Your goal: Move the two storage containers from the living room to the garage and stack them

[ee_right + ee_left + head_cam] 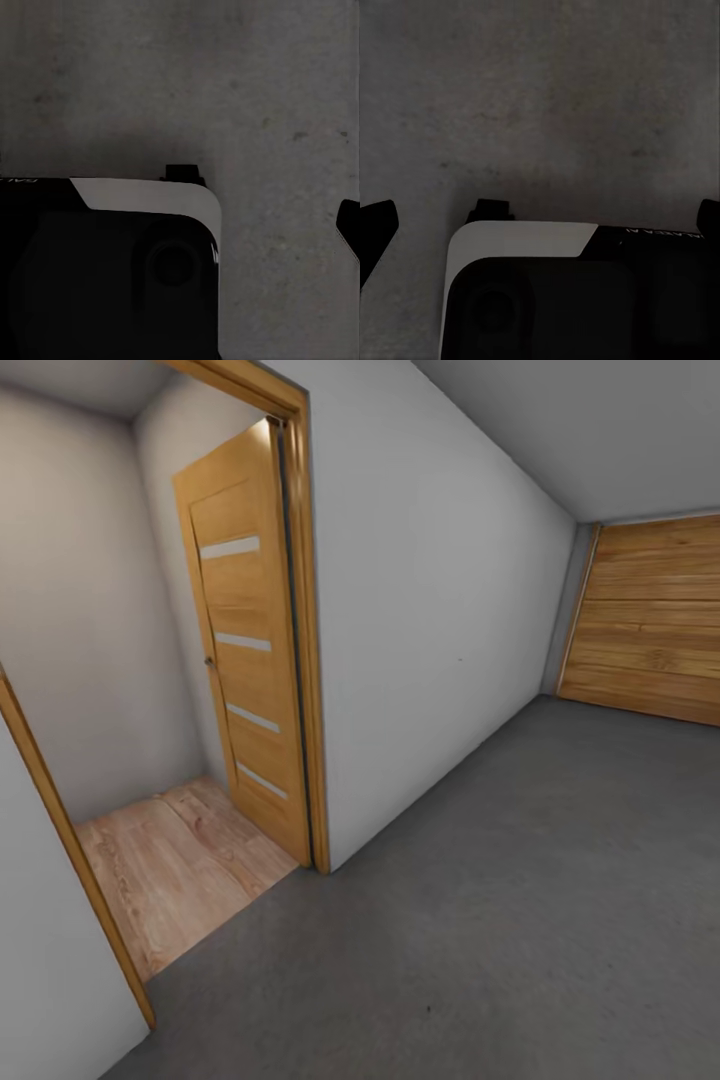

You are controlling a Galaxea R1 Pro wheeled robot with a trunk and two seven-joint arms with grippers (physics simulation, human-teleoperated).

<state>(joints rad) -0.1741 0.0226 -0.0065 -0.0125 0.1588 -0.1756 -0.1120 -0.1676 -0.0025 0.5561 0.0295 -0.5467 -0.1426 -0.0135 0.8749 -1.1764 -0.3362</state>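
From the head view, going left to right: a honey-wood door frame (70,840) slants up the near left edge; through the opening lies a patch of light wood-plank flooring (175,865), backed by a plain pale wall (80,620); a honey-wood door with four frosted horizontal strips (250,660) stands swung open over those planks, its hinge side against the frame post (308,660); next comes a long white-grey garage wall (440,610) running away to the far right corner; there a broad honey-wood panel of horizontal boards (650,620) closes the end of the room; the dark grey, mottled concrete floor (520,900) spreads from the threshold across the whole right side.

The two red-orange storage bins are not to be placed from these pictures.

In the left wrist view, black finger ends (376,225) show at the picture's sides over the same grey concrete (540,97), above a black-and-white piece of the robot's body (521,240); whether that pincer is released or clenched I cannot tell; in the right wrist view one black finger end (349,221) shows beside a like black-and-white body part (150,195), concrete (225,75) beyond; its state I cannot tell either.
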